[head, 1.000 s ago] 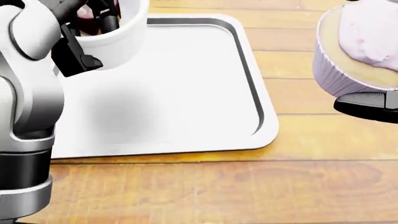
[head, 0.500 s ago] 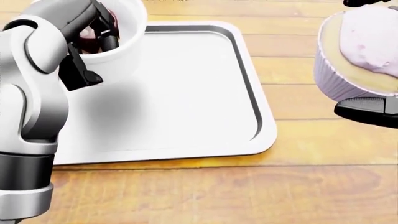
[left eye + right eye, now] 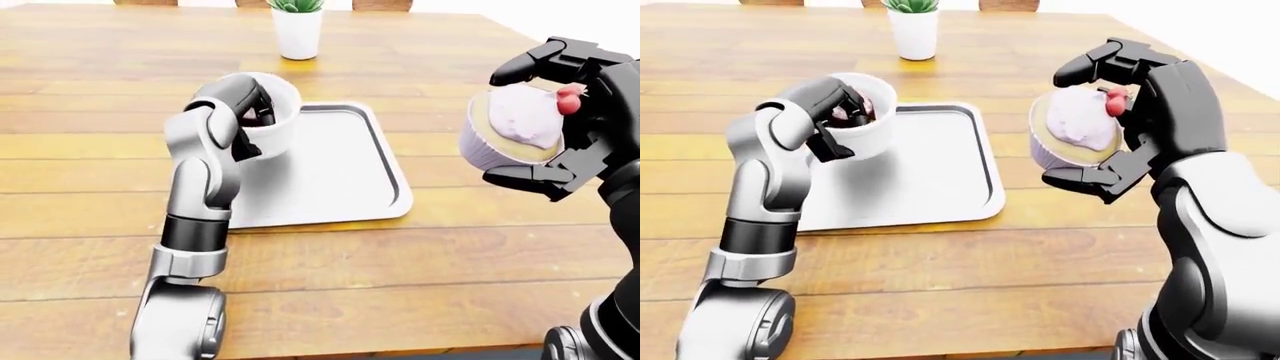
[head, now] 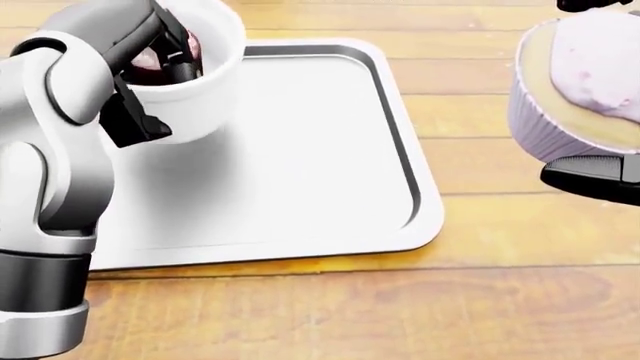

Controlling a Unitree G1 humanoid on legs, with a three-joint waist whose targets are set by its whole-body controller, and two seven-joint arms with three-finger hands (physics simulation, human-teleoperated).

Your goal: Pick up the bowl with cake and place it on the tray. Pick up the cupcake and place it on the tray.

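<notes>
Wooden tabletop (image 3: 330,292) fills every view, with a small potted plant (image 3: 298,26) at its top edge. From the left hand (image 3: 836,120) outward: its dark fingers are clamped over the rim of the white bowl with cake (image 3: 862,124), one hooked inside against the reddish cake, and the bowl hangs above the top-left corner of the white tray (image 4: 300,150), its soft shadow falling on the tray floor beneath. Compared with a second ago, the bowl sits slightly further in over the tray in the head view and the forearm has swung inward, so lowering and releasing looks like the step in hand. The right hand (image 3: 1120,112) is closed around the cupcake (image 3: 1075,131), fingers above the pink frosting and under the pleated wrapper, held in the air well to the right of the tray; it waits its turn.
</notes>
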